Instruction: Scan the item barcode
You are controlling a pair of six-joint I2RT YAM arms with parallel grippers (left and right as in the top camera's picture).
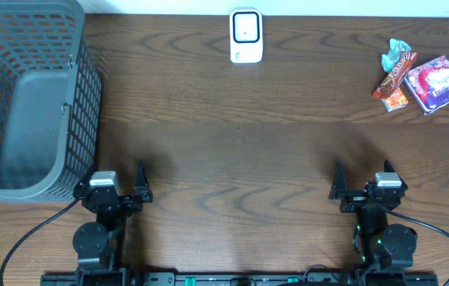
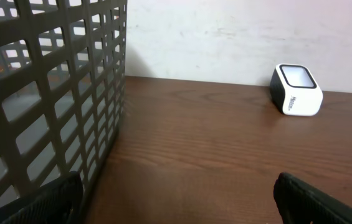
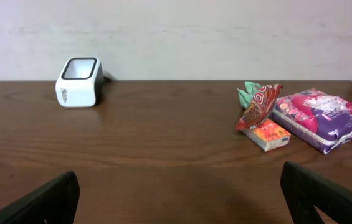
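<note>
Basket (image 2: pixel 51 81) fills left side of left wrist view — purple packet (image 3: pixel 322 118), right wrist view.

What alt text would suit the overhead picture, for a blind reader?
Two robot arms sit at the near edge of a wooden table, left pincer and right pincer both open and empty. A white barcode scanner stands at the far edge, snack packets lie far right, and a grey mesh basket far left.
</note>
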